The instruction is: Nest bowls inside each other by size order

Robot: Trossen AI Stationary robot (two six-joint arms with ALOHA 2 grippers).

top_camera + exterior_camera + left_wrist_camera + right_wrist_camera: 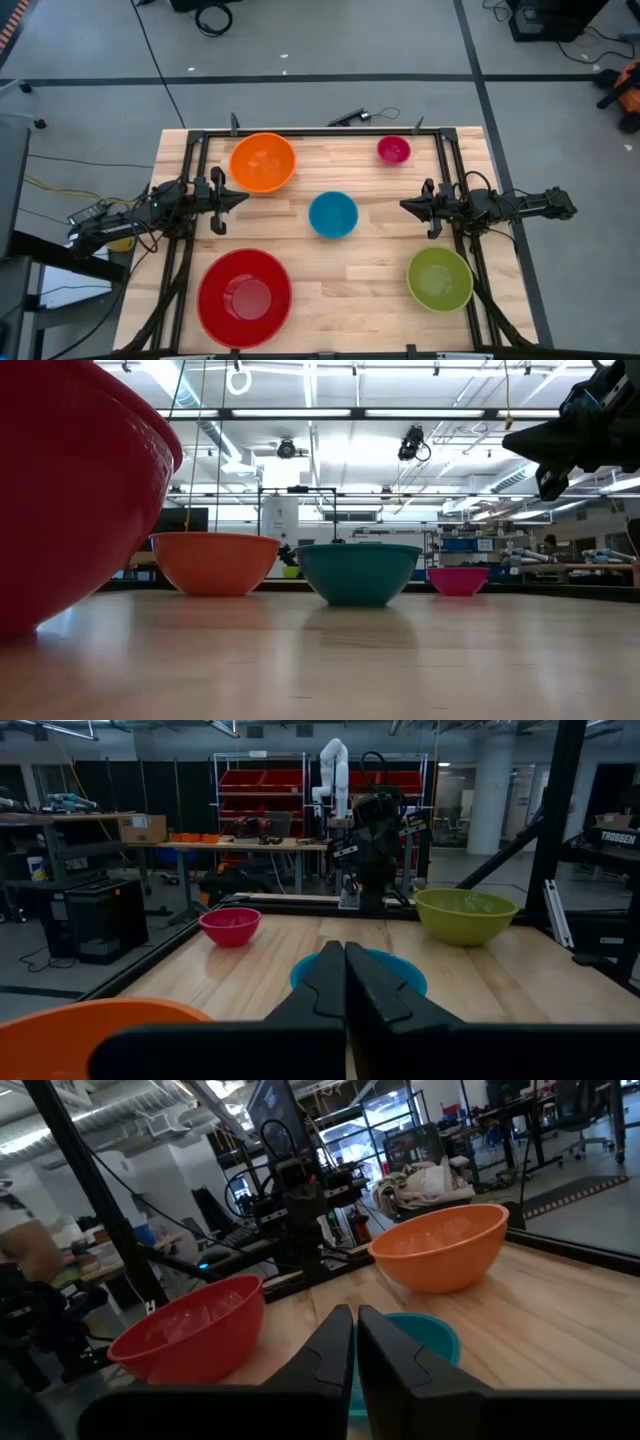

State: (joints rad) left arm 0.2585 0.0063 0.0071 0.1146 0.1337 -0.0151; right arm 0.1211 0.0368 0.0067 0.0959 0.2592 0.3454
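Since all five bowls sit apart, nothing's nested yet. Around the blue bowl (333,214): orange (262,161) and pink (393,150) far-side, red (244,296) and green (439,278) near-side. I hold left gripper (240,197) and right gripper (406,206) flanking it, fingers pressed together, empty, staged.

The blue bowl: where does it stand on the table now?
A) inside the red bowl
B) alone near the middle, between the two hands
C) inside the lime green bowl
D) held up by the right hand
B: the blue bowl sits alone on bare wood near the table's middle, between the left hand and the right hand, touching neither.
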